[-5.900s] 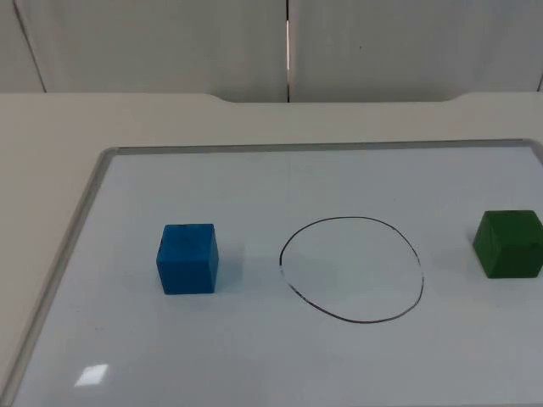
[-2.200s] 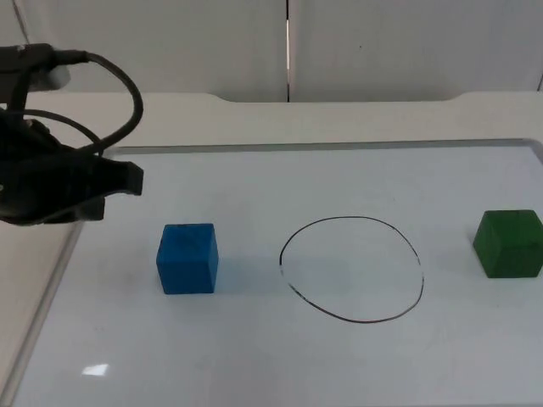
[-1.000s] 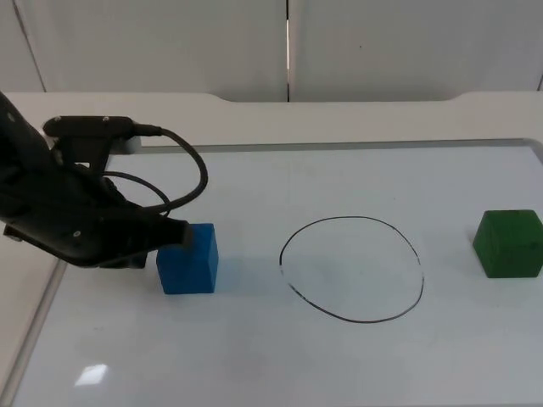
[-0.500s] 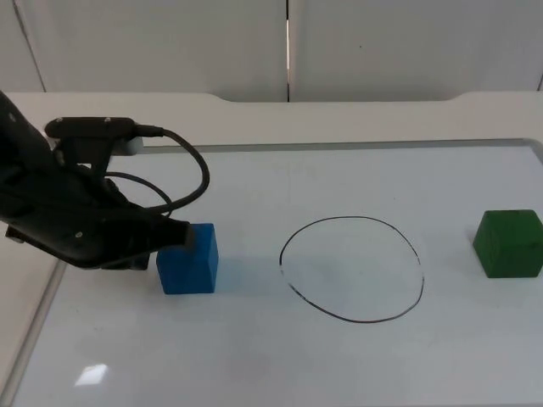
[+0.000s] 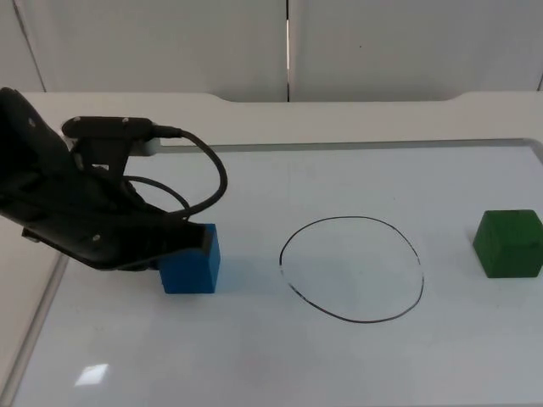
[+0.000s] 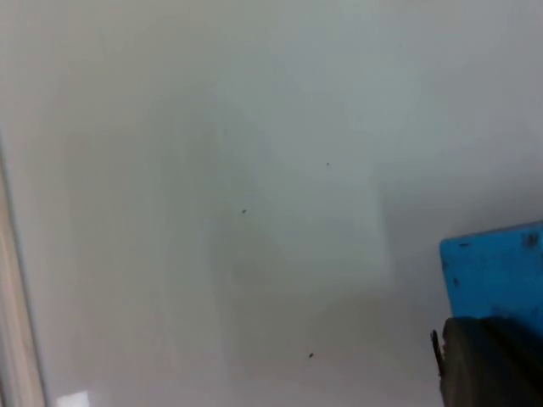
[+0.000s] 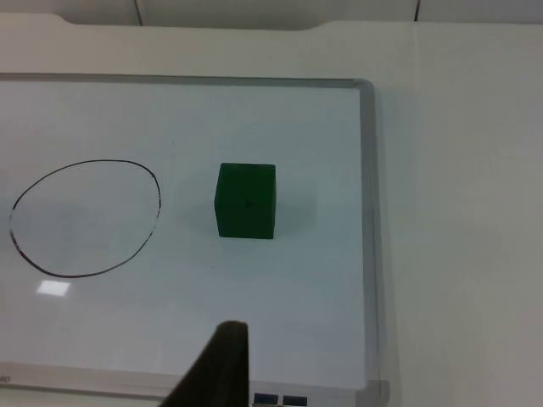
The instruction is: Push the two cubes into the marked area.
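Top view puts my left gripper (image 5: pixel 197 242), fingers shut, against the blue cube (image 5: pixel 191 264), left of the drawn circle (image 5: pixel 352 269); green cube (image 5: pixel 508 244) sits right of it, so both pushes remain.

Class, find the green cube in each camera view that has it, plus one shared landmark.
Top view: green cube at the far right, right of the drawn circle.
Right wrist view: green cube between that circle and the whiteboard frame.
Shared landmark: the drawn circle.

Left hand (image 5: pixel 191 242) low, right arm waiting
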Robot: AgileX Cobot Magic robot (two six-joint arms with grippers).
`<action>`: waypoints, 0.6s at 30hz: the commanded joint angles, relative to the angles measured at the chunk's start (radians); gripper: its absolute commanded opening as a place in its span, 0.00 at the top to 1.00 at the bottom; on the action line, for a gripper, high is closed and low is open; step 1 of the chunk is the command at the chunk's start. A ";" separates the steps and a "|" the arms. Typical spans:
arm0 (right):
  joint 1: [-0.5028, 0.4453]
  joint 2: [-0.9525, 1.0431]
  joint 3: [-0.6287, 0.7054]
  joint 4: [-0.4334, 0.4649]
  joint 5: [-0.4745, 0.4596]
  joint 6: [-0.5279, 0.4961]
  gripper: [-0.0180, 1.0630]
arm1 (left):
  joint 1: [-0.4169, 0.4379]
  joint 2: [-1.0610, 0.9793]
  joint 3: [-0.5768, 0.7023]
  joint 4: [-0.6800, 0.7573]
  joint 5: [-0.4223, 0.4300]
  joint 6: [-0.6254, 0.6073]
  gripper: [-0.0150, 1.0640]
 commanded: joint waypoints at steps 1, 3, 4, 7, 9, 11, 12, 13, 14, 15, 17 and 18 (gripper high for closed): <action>-0.006 -0.003 0.002 0.006 -0.007 0.000 0.01 | -0.006 0.001 -0.004 -0.019 0.004 -0.014 0.99; -0.006 -0.003 0.002 0.006 -0.007 0.000 0.01 | -0.006 0.001 -0.004 -0.019 0.014 -0.014 0.99; -0.006 -0.003 0.002 0.006 -0.007 0.000 0.01 | -0.006 0.001 -0.004 -0.019 0.014 -0.014 0.99; -0.006 -0.003 0.002 0.006 -0.007 0.000 0.01 | -0.006 0.001 -0.004 -0.017 0.025 -0.014 0.99; -0.006 -0.003 0.002 0.006 -0.007 0.000 0.01 | -0.006 0.001 -0.004 -0.017 0.032 -0.014 0.99; -0.006 -0.003 0.002 0.006 -0.007 0.000 0.01 | -0.006 0.001 -0.004 -0.017 0.034 -0.014 0.99; -0.006 -0.003 0.002 0.006 -0.007 0.000 0.01 | -0.006 0.001 -0.004 -0.017 0.034 -0.014 0.99; -0.006 -0.003 0.002 0.006 -0.007 0.000 0.01 | -0.006 0.001 -0.004 -0.017 0.034 -0.014 0.99; -0.006 -0.003 0.002 0.006 -0.007 0.000 0.01 | -0.006 0.001 -0.004 -0.017 0.034 -0.014 0.99; -0.006 -0.003 0.002 0.006 -0.007 0.000 0.01 | -0.010 0.001 -0.004 -0.017 0.020 -0.014 0.99; -0.006 -0.003 0.002 0.006 -0.007 0.000 0.01 | -0.021 0.001 -0.004 -0.017 0.005 -0.014 0.99; -0.006 -0.003 0.002 0.006 -0.007 0.000 0.01 | -0.021 0.001 -0.004 -0.017 0.005 -0.014 0.99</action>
